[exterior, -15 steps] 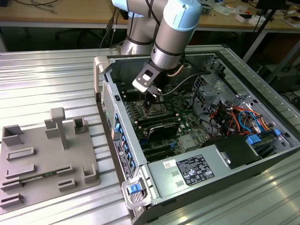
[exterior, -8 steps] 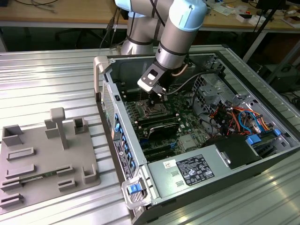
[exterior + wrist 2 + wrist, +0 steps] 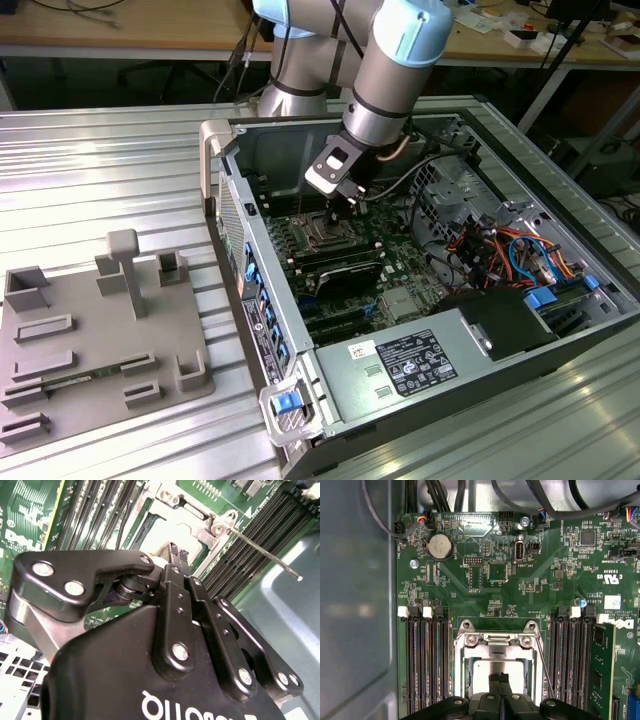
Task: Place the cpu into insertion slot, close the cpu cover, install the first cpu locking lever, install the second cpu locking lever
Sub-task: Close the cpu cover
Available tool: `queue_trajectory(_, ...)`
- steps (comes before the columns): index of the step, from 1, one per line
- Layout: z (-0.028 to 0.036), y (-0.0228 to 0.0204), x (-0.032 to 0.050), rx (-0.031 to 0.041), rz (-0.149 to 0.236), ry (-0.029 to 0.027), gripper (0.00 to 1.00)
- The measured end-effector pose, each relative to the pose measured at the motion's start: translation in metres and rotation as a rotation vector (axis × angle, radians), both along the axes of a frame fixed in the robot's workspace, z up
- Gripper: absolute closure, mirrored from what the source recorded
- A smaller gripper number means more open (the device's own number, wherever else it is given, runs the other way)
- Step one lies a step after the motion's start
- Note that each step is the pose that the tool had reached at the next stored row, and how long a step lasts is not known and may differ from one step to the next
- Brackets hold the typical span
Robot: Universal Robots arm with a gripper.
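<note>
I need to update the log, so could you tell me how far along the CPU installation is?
Done: the cpu sits in the insertion slot, and the cpu cover looks lowered around it. In hand: the shut gripper is just over the cpu. Left: one locking lever sticks up unlatched; the other I cannot judge.
</note>
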State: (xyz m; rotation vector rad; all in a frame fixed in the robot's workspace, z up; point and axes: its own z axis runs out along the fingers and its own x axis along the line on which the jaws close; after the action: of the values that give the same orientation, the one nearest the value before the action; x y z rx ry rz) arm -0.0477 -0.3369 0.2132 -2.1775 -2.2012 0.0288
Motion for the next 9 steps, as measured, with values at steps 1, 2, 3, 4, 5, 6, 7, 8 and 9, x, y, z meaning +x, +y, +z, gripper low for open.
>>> queue_trajectory(1,-0.0001,0.0001,0.0,-0.0003,0.0,-0.0061,0.89)
queue_trajectory(2,-0.0001,0.0003,-0.0001,-0.0006,0.0,-0.0143,0.89)
queue_trajectory(3,-0.0001,0.0002,-0.0003,-0.0007,0.0,-0.0174,0.89)
queue_trajectory(4,-0.0001,0.0002,-0.0004,-0.0007,0.001,-0.0194,0.89)
queue_trajectory(5,-0.0001,0.0002,-0.0005,-0.0007,0.001,-0.0199,0.89)
queue_trajectory(6,-0.0001,0.0002,-0.0006,-0.0008,0.001,-0.02,0.89)
queue_trajectory(7,-0.0001,0.0003,-0.001,-0.0008,0.002,-0.02,0.89)
queue_trajectory(8,0.0,0.0003,-0.0016,-0.0009,0.007,-0.02,0.89)
queue_trajectory(9,0.0,0.0002,-0.002,-0.0009,0.013,-0.02,0.89)
